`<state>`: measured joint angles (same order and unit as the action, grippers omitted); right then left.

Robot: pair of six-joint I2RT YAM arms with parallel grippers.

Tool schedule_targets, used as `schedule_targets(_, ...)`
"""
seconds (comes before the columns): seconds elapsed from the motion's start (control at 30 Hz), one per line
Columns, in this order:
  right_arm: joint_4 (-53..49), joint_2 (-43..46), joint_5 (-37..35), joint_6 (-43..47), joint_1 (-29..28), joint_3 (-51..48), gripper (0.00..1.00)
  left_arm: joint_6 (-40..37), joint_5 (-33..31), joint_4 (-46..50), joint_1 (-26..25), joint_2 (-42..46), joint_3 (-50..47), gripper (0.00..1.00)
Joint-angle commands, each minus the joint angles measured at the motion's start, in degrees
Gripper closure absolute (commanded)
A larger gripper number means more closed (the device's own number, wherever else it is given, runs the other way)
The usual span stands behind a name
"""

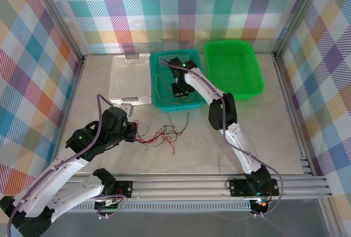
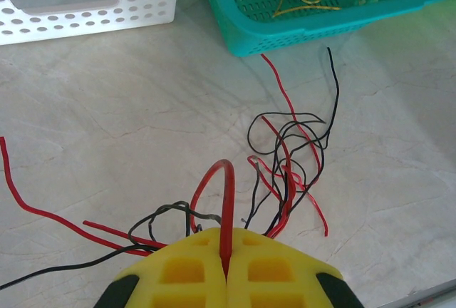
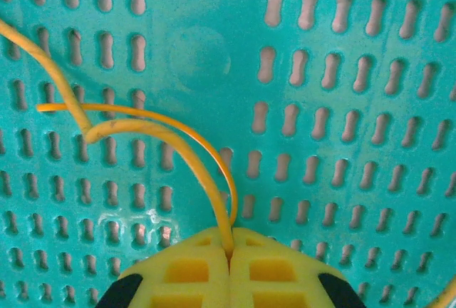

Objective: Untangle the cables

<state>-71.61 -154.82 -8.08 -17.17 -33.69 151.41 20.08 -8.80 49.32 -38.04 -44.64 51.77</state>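
Risk: left gripper point(image 2: 226, 262) clamped tight on red wire point(image 2: 229, 194), right gripper point(image 3: 230, 259) pinching yellow wire point(image 3: 174, 139) in basket point(image 3: 342, 108); pulling could cinch the tangle point(image 2: 288, 172) or slip a wire free.

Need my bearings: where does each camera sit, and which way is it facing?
Top external: above and behind the bases, looking down on the table; both arms show, left gripper by the cable tangle, right gripper in the teal basket.
Left wrist: raised over the table, facing forward at the tangle and basket; its yellow fingers pinch a red cable.
Right wrist: facing down at the basket floor; its yellow fingers pinch a yellow cable.
Shared: top and left wrist both show the tangle; all three show the teal basket.
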Motion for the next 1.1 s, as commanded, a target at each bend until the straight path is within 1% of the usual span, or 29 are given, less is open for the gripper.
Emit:
schedule_targets(0.0,0.4,0.7,-1.3,-0.4,0.6,0.5,0.97,-0.7,0.8,-1.3,0.7,0.1,-0.5,1.0)
schedule_targets(0.03,1.0,1.8,-1.2,-0.4,0.6,0.6,0.95,-0.8,0.9,-1.3,0.8,0.0,-0.5,1.0)
schedule_targets(0.23,3.4,9.2,-1.2,-0.8,0.6,0.6,0.68,-0.8,1.3,-1.3,1.0,0.2,-0.5,1.0)
schedule_targets(0.3,4.0,11.0,-1.2,-0.9,0.6,0.5,0.63,-0.9,1.4,-1.3,1.0,0.2,-0.5,1.0)
schedule_targets(0.4,3.9,13.4,-2.1,-0.7,0.6,0.9,0.52,-0.8,1.5,-1.3,1.1,0.4,-0.5,1.0)
schedule_targets(0.6,3.5,17.3,-3.1,0.2,0.6,0.9,0.36,-0.9,1.6,-1.3,1.1,0.4,-0.5,1.0)
schedule_targets(0.67,3.3,18.9,-2.1,0.2,0.6,0.8,0.33,-0.9,1.6,-1.3,1.1,0.4,-0.6,1.0)
schedule_targets(0.77,3.8,22.6,1.7,0.1,0.5,-1.2,0.3,-0.8,1.9,-1.3,1.2,0.5,-0.6,1.0)
schedule_targets(0.87,8.0,30.0,6.6,0.1,0.1,-10.4,0.28,-0.9,2.5,-1.6,1.1,0.6,-0.6,1.0)
schedule_targets(0.97,19.1,41.8,14.3,-0.4,-0.9,-27.7,0.25,-0.4,3.6,-1.9,1.1,0.7,-0.4,1.0)
schedule_targets(1.03,28.2,50.6,20.3,-2.1,-1.1,-42.0,0.22,0.7,5.3,-2.2,1.1,1.3,0.0,1.0)
schedule_targets(1.07,31.7,54.4,22.2,-3.1,-1.1,-47.6,0.21,1.4,6.0,-2.2,1.2,1.6,0.3,1.0)
